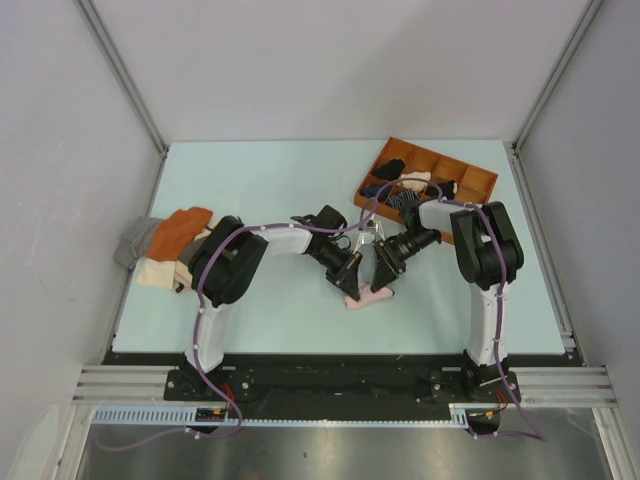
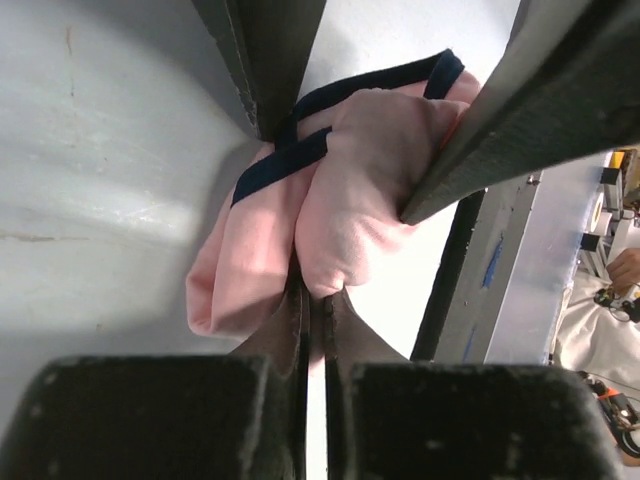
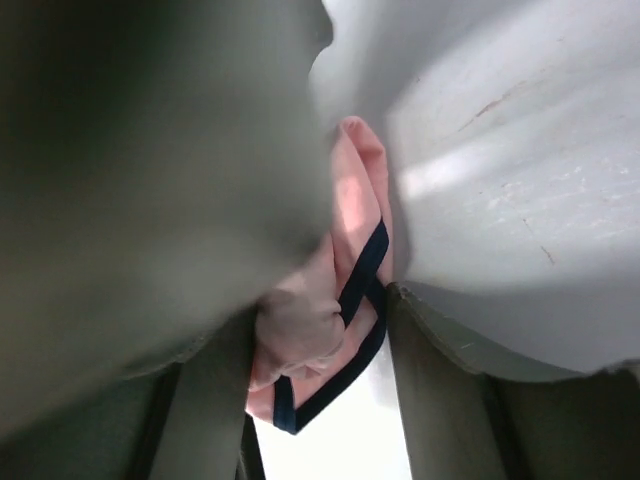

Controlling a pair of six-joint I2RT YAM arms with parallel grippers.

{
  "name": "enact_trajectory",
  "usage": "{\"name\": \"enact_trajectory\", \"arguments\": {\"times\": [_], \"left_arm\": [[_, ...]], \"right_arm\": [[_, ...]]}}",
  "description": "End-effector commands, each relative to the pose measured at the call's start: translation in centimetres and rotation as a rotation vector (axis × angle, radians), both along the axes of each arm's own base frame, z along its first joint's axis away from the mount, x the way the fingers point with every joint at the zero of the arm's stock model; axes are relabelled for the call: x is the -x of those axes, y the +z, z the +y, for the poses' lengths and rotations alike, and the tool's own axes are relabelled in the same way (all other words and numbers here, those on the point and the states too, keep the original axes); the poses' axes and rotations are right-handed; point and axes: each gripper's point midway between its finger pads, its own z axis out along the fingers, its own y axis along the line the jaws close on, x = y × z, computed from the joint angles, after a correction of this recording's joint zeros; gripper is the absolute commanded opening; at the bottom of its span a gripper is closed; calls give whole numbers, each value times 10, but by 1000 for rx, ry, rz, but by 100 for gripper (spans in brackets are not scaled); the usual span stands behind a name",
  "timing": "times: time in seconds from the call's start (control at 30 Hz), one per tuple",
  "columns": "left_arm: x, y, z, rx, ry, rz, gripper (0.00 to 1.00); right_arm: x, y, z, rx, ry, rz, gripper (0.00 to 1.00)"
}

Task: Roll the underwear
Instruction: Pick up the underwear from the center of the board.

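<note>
Top view: both arms reach inward and meet toward the near edge of the surface. The left gripper and right gripper come down close together on the underwear, a small pink bundle lying on the surface between them. An orange cloth and a cream cloth sit at the left edge, and a wooden tray holding dark items sits far right, all well apart from the work. Left wrist view: the underwear is bunched into a lump with navy edging looped across its top. The left jaws are together, pinching a fold at the lump's lower edge, while the right gripper's fingers are on either side of the lump. Right wrist view: pink cloth with navy trim fills the gap between the right jaws, which are still partly open; much of the frame is blurred dark. Judgement: rolling is under way, the bundle compact but loose on one side. The next move likely calls for one gripper to pin the roll while the other turns the free flap over without dragging the bundle. No brand, label or writing is legible in any view.
</note>
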Motion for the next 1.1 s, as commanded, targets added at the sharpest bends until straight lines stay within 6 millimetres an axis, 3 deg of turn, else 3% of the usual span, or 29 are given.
{"name": "enact_trajectory", "arguments": {"times": [0.0, 0.13, 0.3, 0.57, 0.67, 0.83, 0.93, 1.07], "left_arm": [[-37, -24, 3, -68, -16, -309, 0], [-37, -26, 6, -74, 0, -318, 0], [-37, -25, 7, -80, 25, -351, 0], [-39, -19, 3, -97, 27, -409, 0], [-40, -15, 1, -99, 26, -430, 0], [-41, -11, 0, -96, 31, -452, 1], [-44, -5, 1, -97, 53, -473, 10], [-55, 9, 2, -89, 117, -533, 31]], "right_arm": [[31, -23, 2, 128, 63, 117, 54], [33, -17, 3, 99, 43, 158, 48], [35, -14, 2, 87, 29, 195, 57], [40, -14, 5, 73, 13, 265, 52], [42, -15, 6, 73, 10, 282, 45], [42, -12, 6, 46, 3, 308, 18], [41, -9, 5, 16, -1, 324, 3], [36, -1, 2, -27, -12, 311, 0]]}}
